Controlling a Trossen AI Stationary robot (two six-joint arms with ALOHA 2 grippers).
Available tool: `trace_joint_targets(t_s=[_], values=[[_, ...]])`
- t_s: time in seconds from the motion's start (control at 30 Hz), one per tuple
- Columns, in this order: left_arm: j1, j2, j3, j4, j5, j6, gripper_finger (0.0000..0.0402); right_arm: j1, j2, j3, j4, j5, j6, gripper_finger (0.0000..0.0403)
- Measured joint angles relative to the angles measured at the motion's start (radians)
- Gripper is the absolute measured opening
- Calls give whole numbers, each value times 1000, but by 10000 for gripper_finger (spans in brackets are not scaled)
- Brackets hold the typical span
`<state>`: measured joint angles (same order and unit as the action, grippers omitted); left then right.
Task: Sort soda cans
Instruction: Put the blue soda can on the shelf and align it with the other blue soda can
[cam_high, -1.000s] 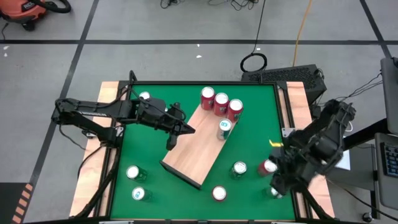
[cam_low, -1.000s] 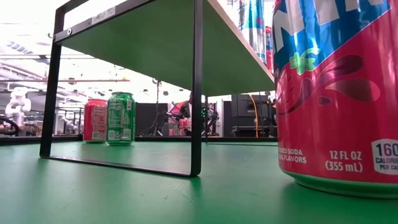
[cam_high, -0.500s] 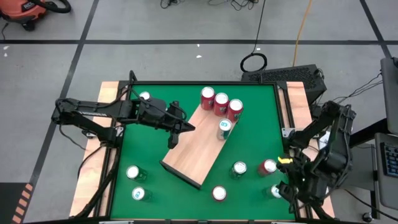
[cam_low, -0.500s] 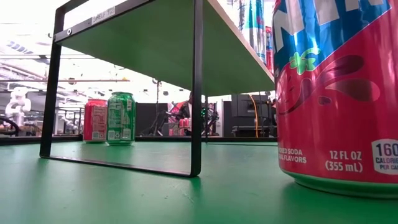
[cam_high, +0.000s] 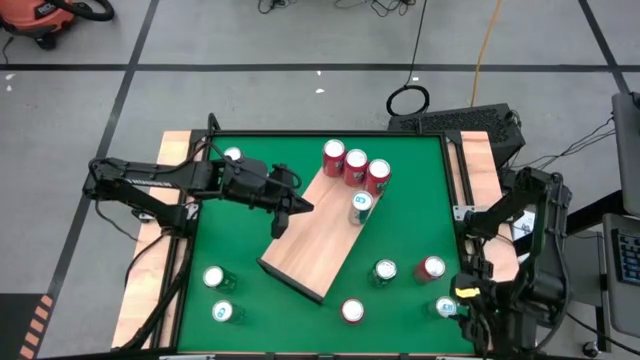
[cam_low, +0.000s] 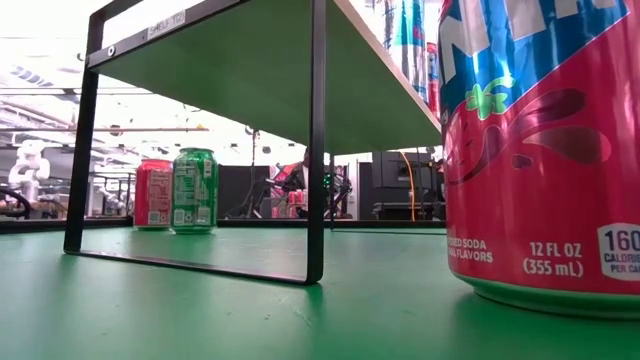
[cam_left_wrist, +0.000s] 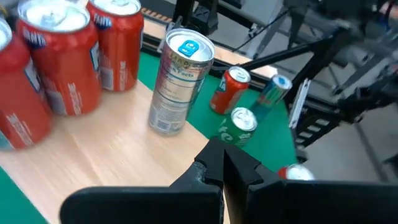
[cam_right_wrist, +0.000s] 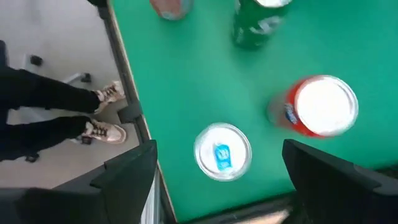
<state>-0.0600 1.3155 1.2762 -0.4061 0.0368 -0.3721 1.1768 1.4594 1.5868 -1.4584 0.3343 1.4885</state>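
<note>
the cans are smooth metal cylinders with round silver tops. three red cans (cam_high: 354, 166) stand in a row on the pale, grained wooden board (cam_high: 310, 245), a silver can (cam_high: 361, 204) just beside them. a green can (cam_high: 384, 271), a red can (cam_high: 431, 268) and a blue-tab can (cam_high: 444, 308) stand on the flat green table (cam_high: 240, 250). the right gripper (cam_right_wrist: 217, 168) hovers with dark fingers wide apart over the blue-tab can. the left gripper (cam_high: 300, 206), fingers pressed together, is over the board.
</note>
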Motion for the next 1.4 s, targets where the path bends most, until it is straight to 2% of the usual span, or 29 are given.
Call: trace_joint_targets(t_s=[0.17, 0.33, 0.43, 0.7, 0.9, 1.07, 1.4], values=[[-42, 0, 0, 0, 15, -43, 0, 6, 0, -68, 72, 2, -28, 339], [-90, 0, 0, 0, -70, -66, 0, 5, 0, -119, 127, -69, -24, 339], [-100, 2, 0, 0, -101, -66, 0, 6, 0, -135, 171, -77, -5, 339], [-102, 3, 0, 0, -106, -65, 0, -15, 0, -202, 189, -125, 6, 339], [-101, 3, 0, 0, -106, -59, 0, -40, 0, -262, 281, -163, 18, 339], [-102, 3, 0, 0, -106, -59, 0, -71, -3, -302, 265, -190, 32, 338], [-102, 3, 0, 0, -107, -38, 0, -99, -4, -304, 304, -248, 6, 338]])
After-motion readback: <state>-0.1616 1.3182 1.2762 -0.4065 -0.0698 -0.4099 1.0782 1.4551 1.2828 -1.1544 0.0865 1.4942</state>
